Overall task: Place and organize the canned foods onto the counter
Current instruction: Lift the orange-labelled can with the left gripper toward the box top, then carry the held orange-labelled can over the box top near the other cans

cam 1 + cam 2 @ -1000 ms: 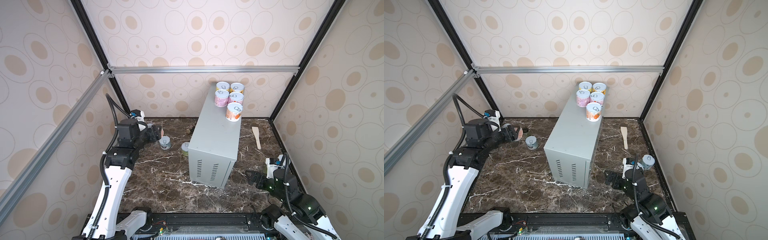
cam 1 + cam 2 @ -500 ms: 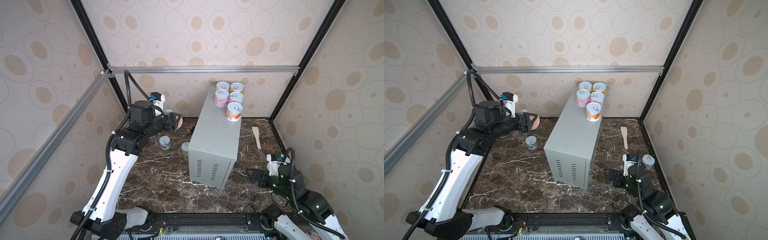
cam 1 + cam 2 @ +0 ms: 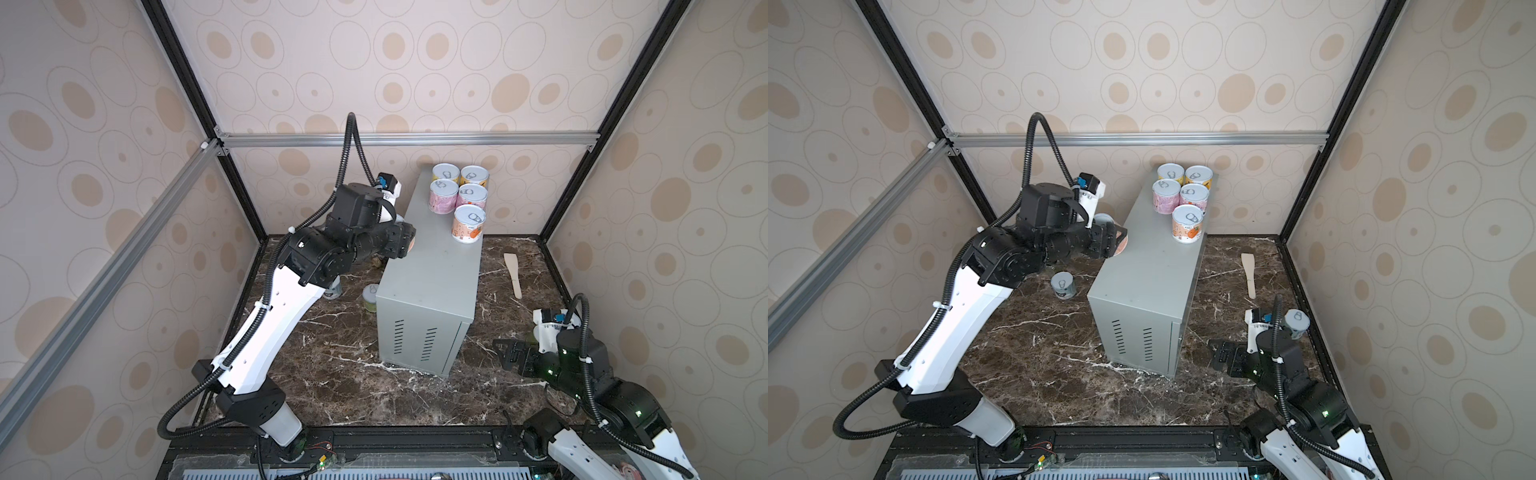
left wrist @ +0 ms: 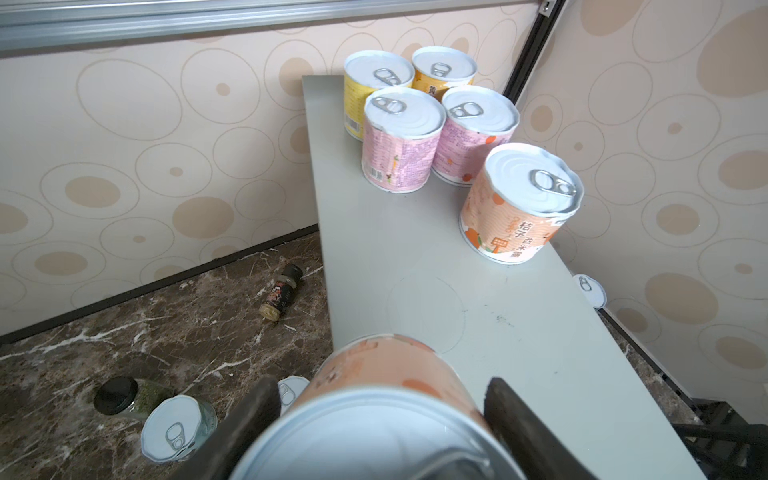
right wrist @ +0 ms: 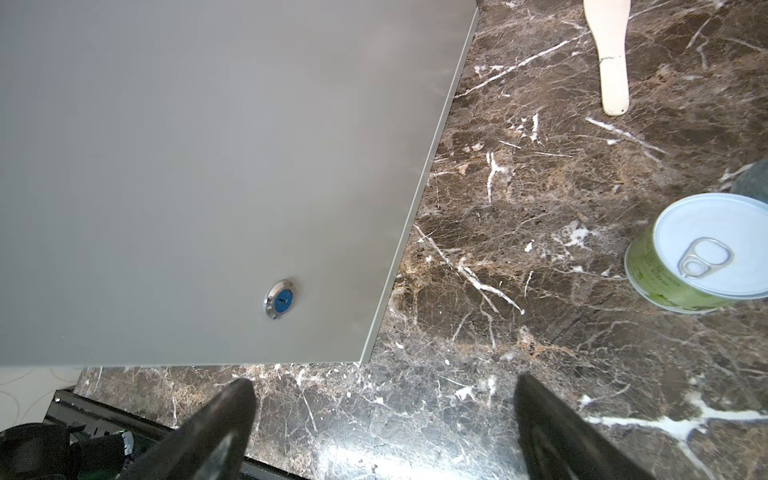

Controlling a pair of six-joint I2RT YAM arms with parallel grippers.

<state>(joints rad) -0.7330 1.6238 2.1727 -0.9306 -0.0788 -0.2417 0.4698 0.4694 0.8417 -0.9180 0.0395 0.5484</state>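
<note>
In both top views the left gripper [image 3: 405, 246] is clamped on a peach-labelled tin [image 3: 1123, 246] at the long edge of the matte grey metal counter [image 3: 432, 270]. Five round tins [image 3: 457, 199] cluster beyond it on the flat top. The right gripper [image 3: 505, 353] hovers low over veined brown marble [image 3: 332, 374]. The left wrist view shows dark pads [image 4: 257, 407] hugging the tin's paper side, with silver pull-tab lids ahead. In the right wrist view the fingers [image 5: 224, 415] are spread wide and hold nothing; a green-labelled tin [image 5: 698, 257] stands near one finger.

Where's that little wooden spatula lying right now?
In both top views the wooden spatula lies flat on the dark marble, to the right of the grey counter and apart from it.
</note>
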